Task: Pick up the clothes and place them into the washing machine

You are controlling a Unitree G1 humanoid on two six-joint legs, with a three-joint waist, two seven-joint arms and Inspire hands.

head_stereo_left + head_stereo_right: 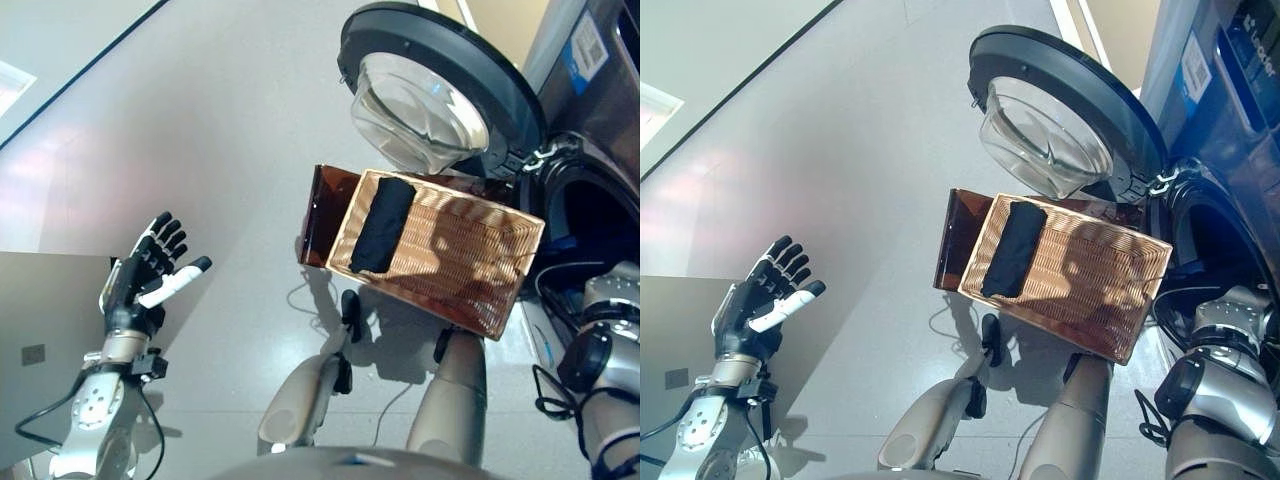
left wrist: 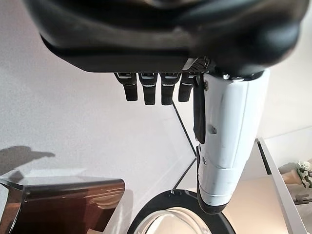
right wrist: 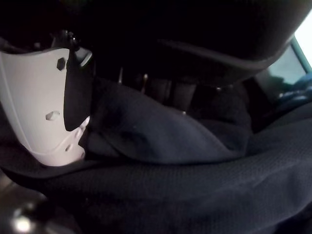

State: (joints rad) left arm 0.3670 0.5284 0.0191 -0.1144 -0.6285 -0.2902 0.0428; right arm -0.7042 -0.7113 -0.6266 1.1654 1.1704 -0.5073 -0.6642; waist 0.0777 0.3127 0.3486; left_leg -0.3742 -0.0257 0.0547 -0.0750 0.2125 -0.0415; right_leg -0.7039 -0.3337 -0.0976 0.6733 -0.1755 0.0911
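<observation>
while hidden overhead, right hand (image 3: 58,107) pinches dark cloth (image 3: 161,141).

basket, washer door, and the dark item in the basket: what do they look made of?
Basket: woven wicker or rattan by the look, tan with a visible weave, matte. Washer door: dark grey ring, likely plastic, around a clear domed window that glints, glass or clear plastic. Dark garment: soft black fabric, matte, lying folded at the basket's left end.

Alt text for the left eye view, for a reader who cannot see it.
A wicker basket holding one dark garment sits before an open washing machine door. The left hand hangs open over the floor; the right arm reaches into the drum.
</observation>
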